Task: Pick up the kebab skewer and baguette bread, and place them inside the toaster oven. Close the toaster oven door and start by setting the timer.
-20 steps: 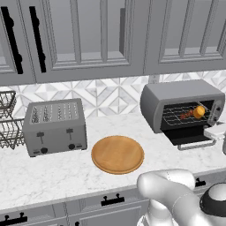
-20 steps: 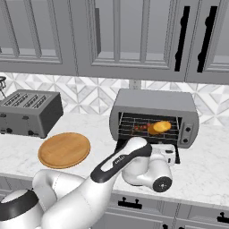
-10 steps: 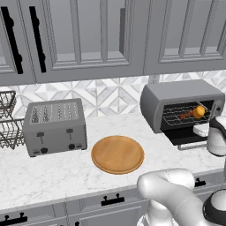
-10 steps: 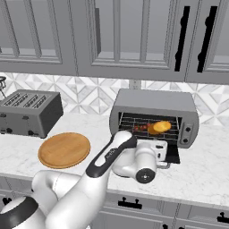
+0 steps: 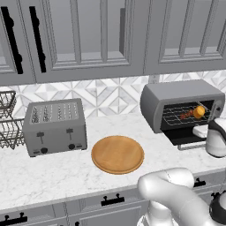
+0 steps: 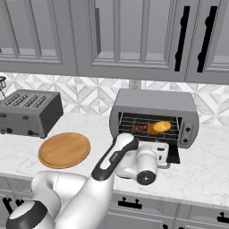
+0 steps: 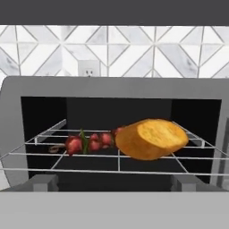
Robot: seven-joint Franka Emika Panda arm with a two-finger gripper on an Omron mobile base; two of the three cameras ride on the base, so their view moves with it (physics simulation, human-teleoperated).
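Arm: I had the white, dark-jointed arm (image 6: 112, 161) stretched forward, low and level.
Gripper: my two-finger gripper (image 6: 162, 152) faced ahead, jaws spread wide, empty.

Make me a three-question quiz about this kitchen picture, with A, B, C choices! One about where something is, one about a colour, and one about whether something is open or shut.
1. Where is the baguette bread?
A. On the round wooden board
B. On the wire rack inside the toaster oven
C. In the toaster's slots

2. What colour are the chunks on the kebab skewer?
A. Mostly red
B. Blue
C. White

3. How is the toaster oven door?
A. Shut tight
B. Taken off and lying on the board
C. Folded down open

Answers:
1. B, the hand view shows the bread lying on the rack next to the skewer, inside the toaster oven.
2. A, the chunks look red in the hand view.
3. C, both base views look straight into the oven's dark inside, with the door hanging down in front.
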